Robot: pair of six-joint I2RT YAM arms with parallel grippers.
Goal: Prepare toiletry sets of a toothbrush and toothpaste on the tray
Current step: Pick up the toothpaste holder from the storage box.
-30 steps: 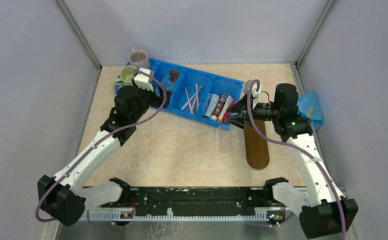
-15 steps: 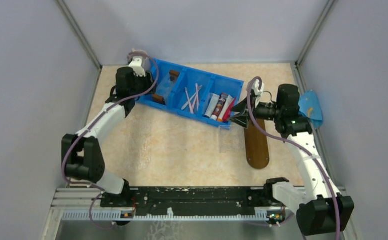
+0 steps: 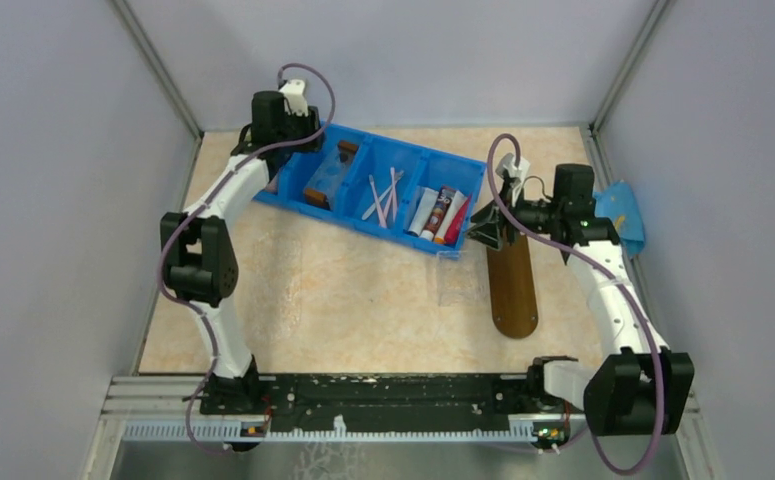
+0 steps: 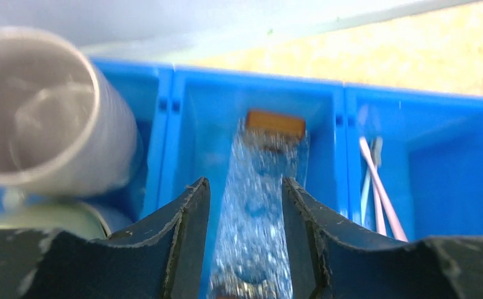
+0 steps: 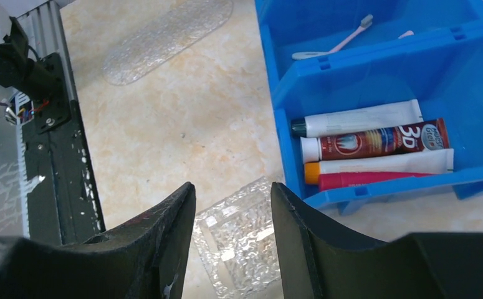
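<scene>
The tray [image 3: 512,290] lies at 4 o'clock on the table, the blue bin [image 3: 423,152] at 12. The right gripper [image 5: 232,193], half open and empty, should reach toward 2 o'clock for the toothpaste tubes [image 5: 376,146]. The left gripper [image 4: 245,187] hovers above the bin and does not grip the clear strip [image 4: 263,156]; the toothbrushes [image 4: 381,190] lie at its 3 o'clock.

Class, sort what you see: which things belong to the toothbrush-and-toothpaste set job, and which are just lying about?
For the job: toothbrushes, toothpaste tubes, tray.
Lying about: cup, blue cloth, clear sheet.
</scene>
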